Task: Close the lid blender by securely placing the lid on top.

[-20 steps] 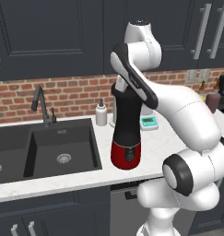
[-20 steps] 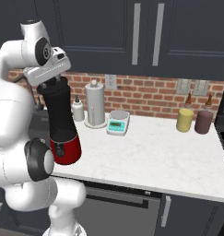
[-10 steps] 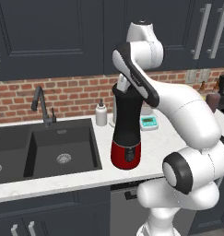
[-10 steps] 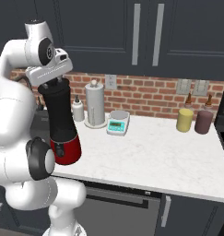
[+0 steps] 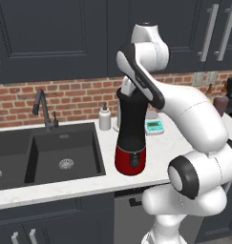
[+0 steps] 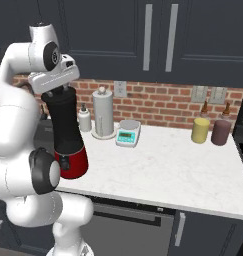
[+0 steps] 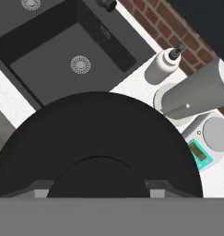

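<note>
Lid (image 7: 99, 152): black disc directly under the hand, on the jar mouth.
Blender (image 5: 131, 138): upright on counter, beside sink (image 5: 65, 152).
Gripper (image 6: 59, 91): at the jar top; finger spread cannot be told.
Change: slight across last second; hand moved a little to the right.
Judgement: lid likely seated; release next.

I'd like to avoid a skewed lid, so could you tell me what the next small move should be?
Probably open the fingers and lift straight up: the lid seems to sit on the blender jar's mouth, with the gripper right on top of it. Whether it is fully seated is not discernible.
</note>
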Robot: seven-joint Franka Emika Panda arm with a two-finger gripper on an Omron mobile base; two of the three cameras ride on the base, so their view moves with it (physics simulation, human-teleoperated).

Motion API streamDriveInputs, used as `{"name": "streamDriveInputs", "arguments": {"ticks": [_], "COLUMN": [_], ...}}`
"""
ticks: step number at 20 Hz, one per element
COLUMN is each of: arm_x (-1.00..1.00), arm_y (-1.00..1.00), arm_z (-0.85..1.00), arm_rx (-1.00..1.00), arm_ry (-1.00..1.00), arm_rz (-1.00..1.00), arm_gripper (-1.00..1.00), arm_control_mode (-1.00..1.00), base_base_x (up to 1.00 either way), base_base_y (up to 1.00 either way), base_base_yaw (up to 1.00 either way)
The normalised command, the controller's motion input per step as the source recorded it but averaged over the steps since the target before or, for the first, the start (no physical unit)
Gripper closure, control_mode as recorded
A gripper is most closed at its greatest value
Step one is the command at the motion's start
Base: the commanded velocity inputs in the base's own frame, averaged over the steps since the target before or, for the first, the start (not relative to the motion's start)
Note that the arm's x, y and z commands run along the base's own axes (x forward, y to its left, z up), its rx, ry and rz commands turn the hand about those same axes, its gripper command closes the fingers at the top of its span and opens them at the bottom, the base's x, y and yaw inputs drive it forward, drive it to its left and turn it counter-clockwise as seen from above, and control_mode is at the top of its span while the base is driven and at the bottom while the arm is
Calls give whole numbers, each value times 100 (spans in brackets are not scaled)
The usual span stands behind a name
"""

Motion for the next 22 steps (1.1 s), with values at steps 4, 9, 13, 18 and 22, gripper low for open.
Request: {"name": "streamDriveInputs", "arguments": {"ticks": [4, 9, 13, 18, 22], "arm_x": [0, -3, 0, 0, 0], "arm_y": [-29, -24, -5, -5, 0], "arm_z": [-54, -65, -57, -29, -6], "arm_rx": [0, 0, 0, 0, 0], "arm_ry": [0, -1, -2, -10, -15], "arm_rz": [0, 0, 0, 0, 0], "arm_gripper": [100, -100, -100, -100, -100], "arm_control_mode": [-100, -100, -100, -100, -100], "base_base_x": [0, 0, 0, 0, 0], "base_base_y": [0, 0, 0, 0, 0], "base_base_yaw": [0, 0, 0, 0, 0]}}
